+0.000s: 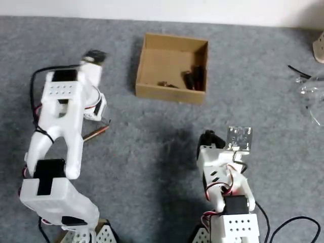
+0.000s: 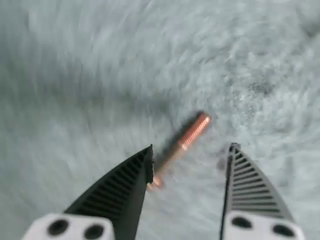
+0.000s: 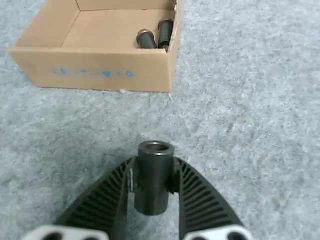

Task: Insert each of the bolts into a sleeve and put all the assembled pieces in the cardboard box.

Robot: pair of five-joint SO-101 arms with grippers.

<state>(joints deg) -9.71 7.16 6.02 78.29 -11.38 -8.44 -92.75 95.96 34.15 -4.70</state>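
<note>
Sleeve [image 3: 154,181], dark and upright, is sitting clenched between the right gripper's [image 3: 153,166] fingers, bore facing up. Ahead of that gripper, the cardboard box [image 3: 95,72] is holding two assembled pieces [image 3: 152,36] by a side wall. The left gripper [image 2: 191,149] is hanging released over grey carpet [image 2: 75,75], a copper bolt [image 2: 182,144] lying aslant between its spread fingers. From the high view, a small brownish object [image 1: 164,84] is also lying in the box, too small to identify.

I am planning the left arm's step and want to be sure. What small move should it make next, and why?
Probably it should lower the left gripper over the bolt, then close it. The bolt lies on the grey carpet between the open fingers, one end close to one finger. The right gripper holds a sleeve with its open bore upward, so the bolt is the missing part.
</note>
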